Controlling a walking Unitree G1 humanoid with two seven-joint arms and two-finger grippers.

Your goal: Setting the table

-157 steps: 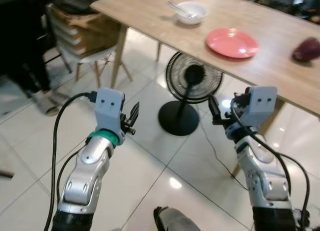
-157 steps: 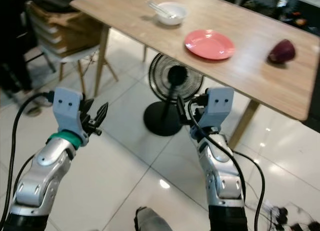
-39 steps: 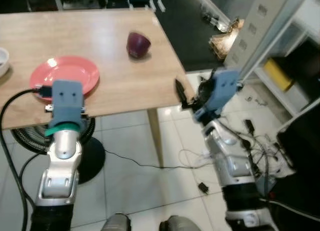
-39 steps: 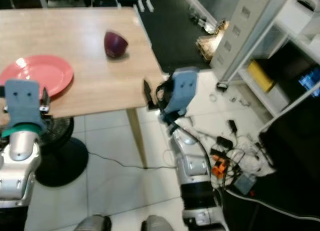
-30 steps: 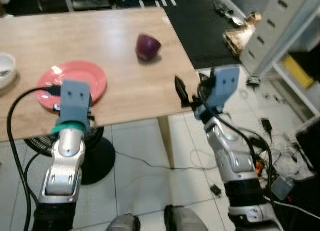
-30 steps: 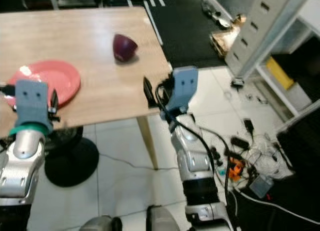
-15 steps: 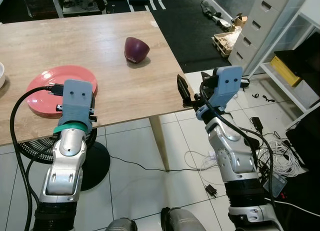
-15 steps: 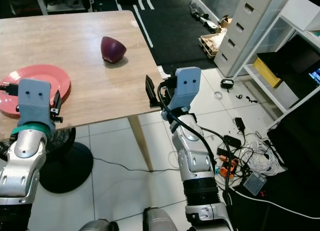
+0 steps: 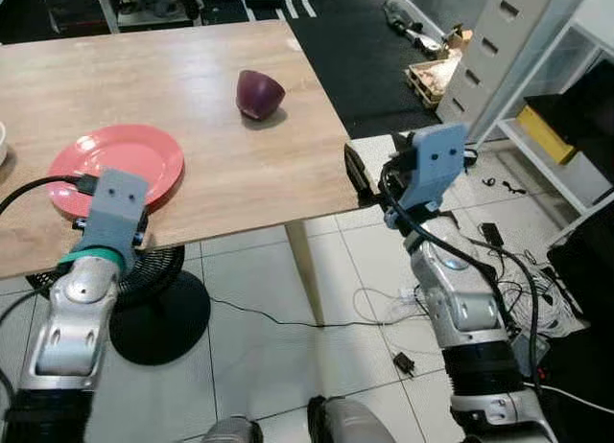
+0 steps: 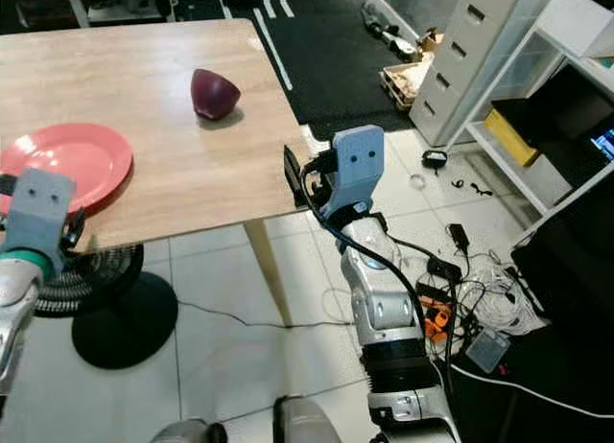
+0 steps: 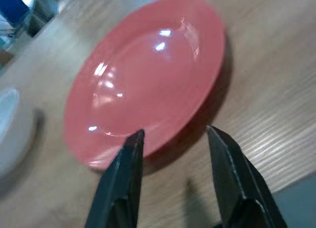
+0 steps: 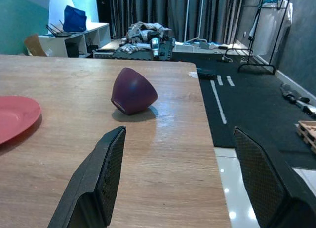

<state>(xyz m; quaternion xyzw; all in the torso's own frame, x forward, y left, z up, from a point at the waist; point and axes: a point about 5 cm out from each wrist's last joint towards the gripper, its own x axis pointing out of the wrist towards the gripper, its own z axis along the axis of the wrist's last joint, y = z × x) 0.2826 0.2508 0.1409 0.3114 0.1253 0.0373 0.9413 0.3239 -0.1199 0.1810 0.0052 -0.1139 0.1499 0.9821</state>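
Your left gripper [image 11: 173,134], fingers spread and empty, faces the red plate [image 9: 117,166] near the table [image 9: 249,174] edge, so a low approach could push it instead; your right gripper [image 12: 180,176] hovers wide open, empty.

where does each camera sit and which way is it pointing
Left and right eye views: on the head, looking down at the wooden table, both silver arms in frame.
Left wrist view: on the left arm, looking along the open left pincer at the red plate.
Right wrist view: on the right arm, looking across the table past the open right pincer at the purple bowl.
All share the plate.
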